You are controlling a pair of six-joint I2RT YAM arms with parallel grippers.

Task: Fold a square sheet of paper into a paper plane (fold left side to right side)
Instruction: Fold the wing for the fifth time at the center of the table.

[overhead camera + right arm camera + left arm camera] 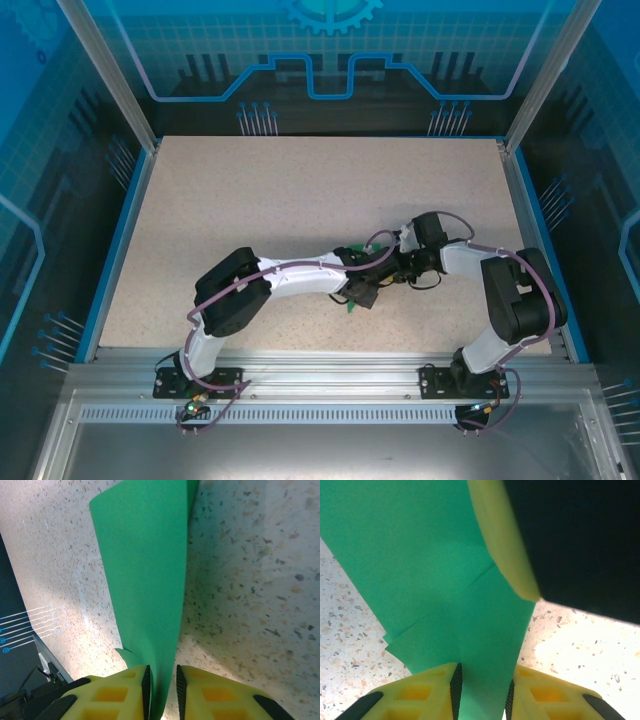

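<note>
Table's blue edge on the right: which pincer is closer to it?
Right. The right pincer sits mid-table toward the blue edge; the left pincer faces it from just farther away.

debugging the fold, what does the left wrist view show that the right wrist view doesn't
Left wrist, not right wrist: the square sheet of paper seen broad, with a crease line and layered edges, plus another yellow finger with a black body at top right.
Right wrist, not left wrist: the sheet as a narrow folded strip, and a dark wall with blue lines.
Both: green paper running between each view's own fingers, left end effector and right end effector, over the speckled table.
</note>
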